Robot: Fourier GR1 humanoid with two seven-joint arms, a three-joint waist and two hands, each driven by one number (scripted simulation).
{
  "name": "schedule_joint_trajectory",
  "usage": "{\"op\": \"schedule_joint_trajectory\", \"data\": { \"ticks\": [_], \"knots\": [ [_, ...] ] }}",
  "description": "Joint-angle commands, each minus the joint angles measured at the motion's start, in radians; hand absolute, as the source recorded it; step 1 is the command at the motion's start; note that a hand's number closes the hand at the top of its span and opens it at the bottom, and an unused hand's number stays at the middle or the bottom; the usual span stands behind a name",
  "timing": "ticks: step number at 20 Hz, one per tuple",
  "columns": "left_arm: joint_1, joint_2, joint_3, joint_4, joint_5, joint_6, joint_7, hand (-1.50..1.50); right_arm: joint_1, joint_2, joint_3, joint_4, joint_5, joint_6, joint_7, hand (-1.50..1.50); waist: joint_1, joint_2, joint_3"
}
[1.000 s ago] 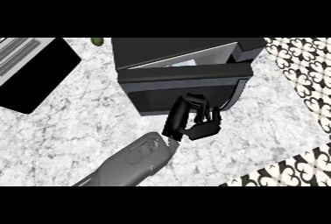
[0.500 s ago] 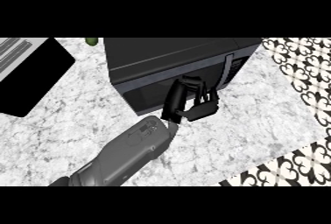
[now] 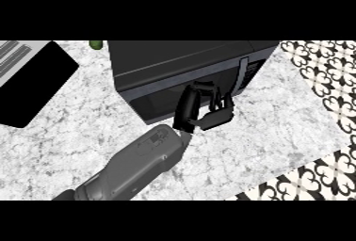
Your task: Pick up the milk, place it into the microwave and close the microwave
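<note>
Grey-white marbled counter (image 3: 278,127) fills most of the head view, and the black microwave (image 3: 173,61) stands on it toward the far edge, its door shut and a pale vertical handle (image 3: 243,75) running down the door's right side. Up against the microwave's front face, left of that handle, is the one hand (image 3: 205,110) in view — black, at the end of a grey forearm (image 3: 135,167) that comes up from below and to the left of the microwave. Its fingers are bent and curl over in front of the door, with the thumb (image 3: 189,107) set apart on the left; nothing is held in it. Which arm this is cannot be settled from the view. The milk is not visible anywhere; the door is dark and hides whatever is behind it. Left of the microwave lies a flat black panel (image 3: 35,87) with pale stripes at its far corner — and just off the microwave's top left corner sits a small green object (image 3: 95,44).
</note>
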State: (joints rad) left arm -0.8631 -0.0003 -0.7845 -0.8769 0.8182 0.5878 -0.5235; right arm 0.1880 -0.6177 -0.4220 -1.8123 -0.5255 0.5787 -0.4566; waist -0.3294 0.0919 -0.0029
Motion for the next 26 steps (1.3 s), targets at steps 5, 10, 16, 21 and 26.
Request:
{"op": "schedule_joint_trajectory", "data": {
  "ticks": [5,10,16,21,26],
  "knots": [
    [-0.074,0.0,0.028,0.076,0.053,-0.026,-0.036,1.5,-0.045,-0.053,-0.039,0.042,-0.023,0.006,0.011,-1.5,-0.015,0.014,0.001],
    [-0.078,0.0,0.013,0.088,0.076,-0.021,-0.066,1.5,-0.07,-0.077,-0.054,0.075,-0.032,0.013,0.012,-1.5,-0.009,0.013,0.003],
    [-0.09,0.0,0.011,0.095,0.112,-0.027,-0.088,1.5,-0.098,-0.131,-0.086,0.103,-0.005,0.014,0.013,-1.5,-0.011,0.017,0.002],
    [-0.086,0.0,-0.008,0.106,0.126,-0.03,-0.115,1.5,-0.122,-0.163,-0.114,0.145,-0.008,0.021,0.007,-1.5,-0.01,0.019,0.005],
    [-0.103,0.0,-0.012,0.116,0.148,-0.023,-0.13,1.5,-0.133,-0.173,-0.109,0.182,-0.027,0.042,0.01,-1.5,-0.011,0.022,0.007]
  ]
}}
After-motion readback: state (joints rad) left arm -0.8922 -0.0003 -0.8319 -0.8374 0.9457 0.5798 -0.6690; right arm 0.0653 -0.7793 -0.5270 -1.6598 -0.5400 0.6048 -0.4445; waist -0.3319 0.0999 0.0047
